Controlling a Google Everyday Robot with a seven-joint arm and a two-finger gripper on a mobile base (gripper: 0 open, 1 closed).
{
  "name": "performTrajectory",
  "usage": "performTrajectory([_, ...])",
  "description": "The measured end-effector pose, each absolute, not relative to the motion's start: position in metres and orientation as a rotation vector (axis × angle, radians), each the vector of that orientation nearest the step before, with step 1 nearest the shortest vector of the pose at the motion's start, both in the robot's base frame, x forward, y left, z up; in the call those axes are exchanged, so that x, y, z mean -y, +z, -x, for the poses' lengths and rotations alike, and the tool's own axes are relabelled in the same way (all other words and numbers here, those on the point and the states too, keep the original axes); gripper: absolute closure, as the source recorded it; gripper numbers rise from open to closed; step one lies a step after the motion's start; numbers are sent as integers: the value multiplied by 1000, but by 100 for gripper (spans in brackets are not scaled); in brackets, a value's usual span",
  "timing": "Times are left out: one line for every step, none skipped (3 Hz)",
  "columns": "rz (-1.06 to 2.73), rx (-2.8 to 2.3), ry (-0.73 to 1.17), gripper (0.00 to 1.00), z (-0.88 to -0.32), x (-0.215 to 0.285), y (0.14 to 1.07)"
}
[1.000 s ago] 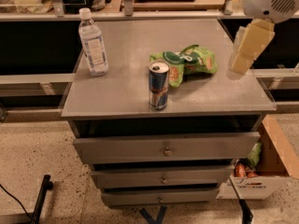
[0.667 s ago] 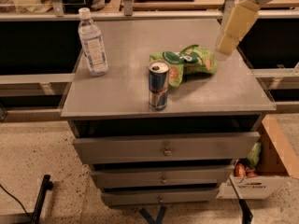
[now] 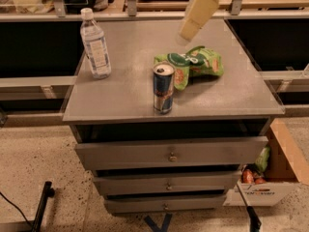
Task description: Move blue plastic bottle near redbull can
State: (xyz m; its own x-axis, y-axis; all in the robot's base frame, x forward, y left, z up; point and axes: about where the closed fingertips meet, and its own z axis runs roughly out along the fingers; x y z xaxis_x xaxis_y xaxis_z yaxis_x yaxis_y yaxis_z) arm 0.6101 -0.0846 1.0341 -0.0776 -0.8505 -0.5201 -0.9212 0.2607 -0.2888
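Observation:
The blue plastic bottle (image 3: 95, 44), clear with a white cap and pale label, stands upright at the back left of the grey cabinet top (image 3: 125, 95). The redbull can (image 3: 163, 88) stands upright near the front middle, well to the right of the bottle. My gripper (image 3: 186, 32) comes in from the top of the view on a cream-coloured arm, above the back middle of the cabinet top, to the right of the bottle and behind the can. It holds nothing.
A green snack bag (image 3: 192, 65) lies just behind and right of the can. The cabinet has three drawers (image 3: 171, 153), slightly pulled out. A cardboard box (image 3: 275, 178) with items sits on the floor at the right. Shelving runs behind the cabinet.
My gripper has moved left from beyond the cabinet's right edge to above the back middle of the top. The bottle, can and bag have not moved.

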Motion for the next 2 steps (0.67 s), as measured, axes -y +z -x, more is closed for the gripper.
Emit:
performTrajectory([1576, -1887, 266, 0, -627, 29, 1016])
performTrajectory([1576, -1887, 266, 0, -627, 29, 1016])
